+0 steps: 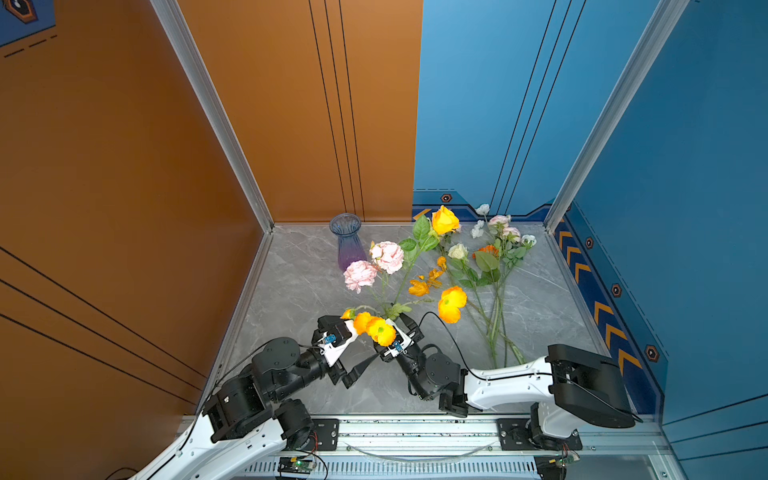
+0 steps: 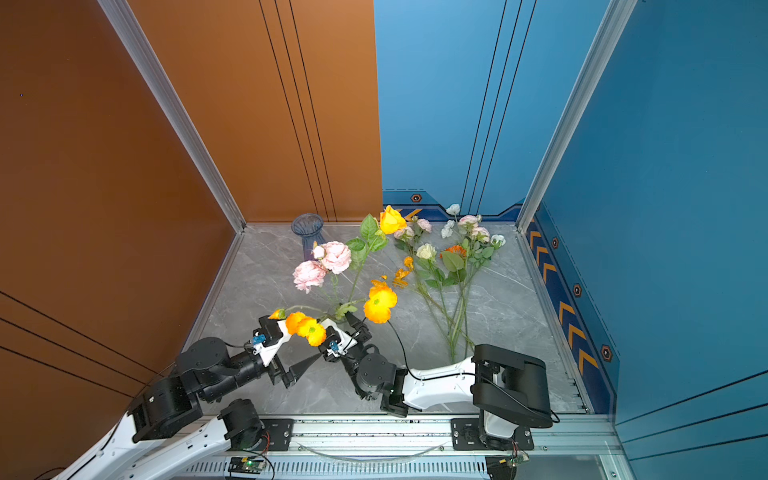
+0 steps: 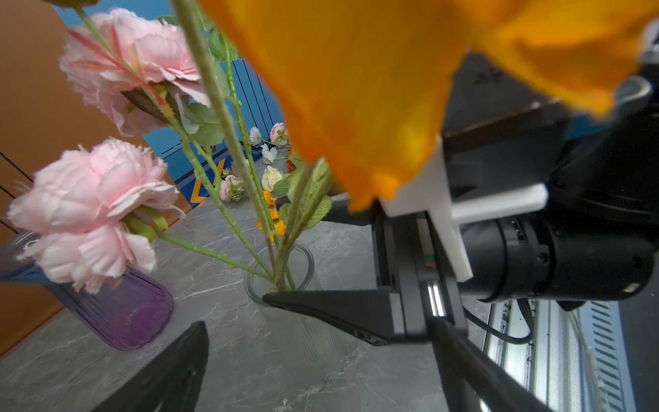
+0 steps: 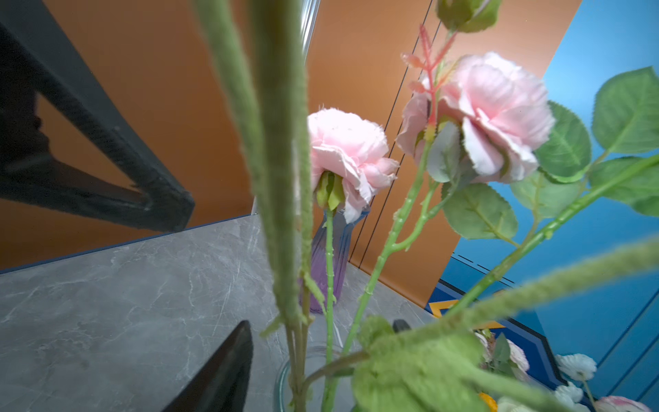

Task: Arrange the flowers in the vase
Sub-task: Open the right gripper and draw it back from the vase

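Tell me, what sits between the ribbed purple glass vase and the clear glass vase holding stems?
Bare grey marble tabletop, seen in the left wrist view; only the stem of a pink flower crosses above it.

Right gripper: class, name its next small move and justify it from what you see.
Probably draw the right gripper back from the clear vase: its jaws stand open around stems already standing in the vase, and loose flowers lie on the table.

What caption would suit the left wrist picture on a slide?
Pink flowers stand with their stems in a clear vase, an orange bloom fills the foreground, and a purple vase sits nearby.
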`<move>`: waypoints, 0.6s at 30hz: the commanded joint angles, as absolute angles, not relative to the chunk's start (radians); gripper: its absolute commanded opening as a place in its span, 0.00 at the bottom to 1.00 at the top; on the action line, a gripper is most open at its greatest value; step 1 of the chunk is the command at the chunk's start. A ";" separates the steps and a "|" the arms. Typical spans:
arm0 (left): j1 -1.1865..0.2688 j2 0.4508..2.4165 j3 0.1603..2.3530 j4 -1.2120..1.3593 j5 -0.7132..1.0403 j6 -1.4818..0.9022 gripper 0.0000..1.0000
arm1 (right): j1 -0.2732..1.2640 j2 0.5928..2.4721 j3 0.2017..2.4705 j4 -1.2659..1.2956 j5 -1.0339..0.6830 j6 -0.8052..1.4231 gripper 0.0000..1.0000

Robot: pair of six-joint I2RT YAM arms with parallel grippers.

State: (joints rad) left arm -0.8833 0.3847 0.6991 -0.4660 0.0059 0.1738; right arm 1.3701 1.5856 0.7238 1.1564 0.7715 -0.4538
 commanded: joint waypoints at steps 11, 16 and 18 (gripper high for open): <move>-0.871 0.371 0.689 -0.445 0.027 0.161 0.98 | 1.272 1.354 0.867 0.442 0.698 -0.110 0.83; -0.870 0.332 0.691 -0.464 0.013 0.136 0.98 | 1.232 1.363 1.021 0.148 0.576 -0.038 0.85; -0.870 0.327 0.704 -0.492 0.019 0.111 0.98 | 1.230 1.377 1.069 0.066 0.556 -0.026 0.85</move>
